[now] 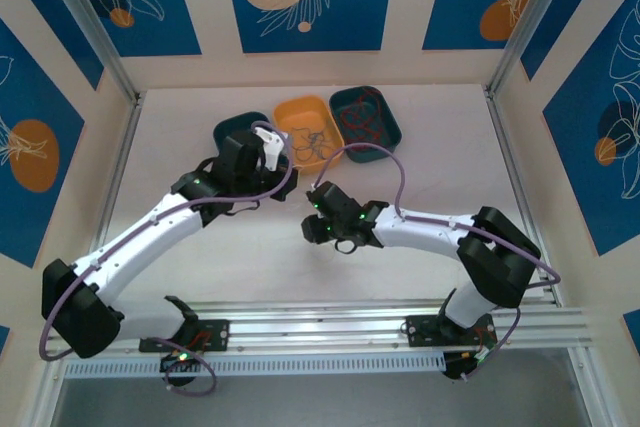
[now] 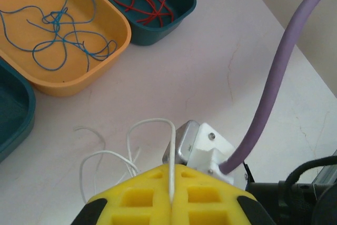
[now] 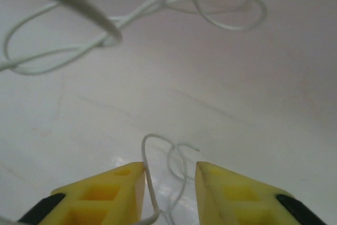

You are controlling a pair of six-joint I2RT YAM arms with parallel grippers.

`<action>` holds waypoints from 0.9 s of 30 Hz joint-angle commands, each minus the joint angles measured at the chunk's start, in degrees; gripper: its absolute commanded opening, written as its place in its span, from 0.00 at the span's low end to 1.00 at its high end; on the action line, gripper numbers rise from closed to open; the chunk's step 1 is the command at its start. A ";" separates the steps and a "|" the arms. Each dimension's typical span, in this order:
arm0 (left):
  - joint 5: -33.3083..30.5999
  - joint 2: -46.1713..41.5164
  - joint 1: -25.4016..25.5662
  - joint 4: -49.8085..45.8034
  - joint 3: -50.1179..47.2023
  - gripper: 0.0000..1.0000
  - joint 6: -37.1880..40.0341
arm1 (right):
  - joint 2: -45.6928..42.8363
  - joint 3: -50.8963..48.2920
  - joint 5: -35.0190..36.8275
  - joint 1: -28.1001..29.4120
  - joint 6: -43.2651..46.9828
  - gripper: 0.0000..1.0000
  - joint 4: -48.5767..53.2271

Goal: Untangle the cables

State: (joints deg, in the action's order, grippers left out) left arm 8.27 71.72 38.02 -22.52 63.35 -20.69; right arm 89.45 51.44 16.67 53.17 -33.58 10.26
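White cable (image 2: 171, 156) | clamped in closed left hand (image 2: 172, 204) | a curled white end is seen between the parted fingers of the right hand (image 3: 169, 183), not yet pinched.

Three trays sit side by side at the middle of the far edge of the white desk (image 1: 450, 167): a dark teal tray (image 1: 238, 124), an orange tray (image 1: 290, 107) and a second teal tray (image 1: 385, 152). Red cables (image 1: 362, 119) lie in the second teal tray, and thin dark cables (image 1: 312, 139) in the orange one. The left arm (image 1: 150, 227) arcs up from the near edge, and the left arm's jaws sit over the near rims of the dark teal and orange trays. The right arm (image 1: 430, 227) reaches left, with the right arm's jaws near the desk's centre. A thick purple cord (image 1: 398, 172) loops along each arm.
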 commanded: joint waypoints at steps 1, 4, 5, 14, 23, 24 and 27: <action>-1.72 -2.56 -0.60 -1.82 -0.60 0.00 -0.15 | -0.68 0.91 4.31 -0.50 -1.10 0.18 0.05; -2.44 -3.74 -0.99 -2.51 -0.60 0.00 0.12 | -2.07 -0.49 5.17 -1.71 -2.98 0.06 0.22; -2.76 -4.15 -1.06 -2.70 -0.64 0.00 0.26 | -2.59 -1.07 5.23 -2.13 -3.65 0.04 0.33; -8.47 -8.79 -2.44 -5.64 -1.76 0.00 2.20 | -7.19 -4.89 5.22 -8.04 -10.49 0.00 4.92; -13.33 -13.39 -4.42 -8.00 -3.41 0.00 3.26 | -8.78 -5.47 6.39 -13.39 -14.76 0.00 11.85; -13.94 -13.85 -4.73 -8.31 -3.42 0.00 3.52 | -9.06 -5.59 6.52 -14.06 -15.21 0.00 12.59; -15.57 -15.06 -5.23 -9.07 -3.46 0.00 4.31 | -10.35 -6.29 6.88 -15.79 -16.13 0.00 13.88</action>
State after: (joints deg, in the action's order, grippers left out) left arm -1.78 59.81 34.61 -29.98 59.75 -18.55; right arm 80.34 46.83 20.21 39.99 -46.57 16.80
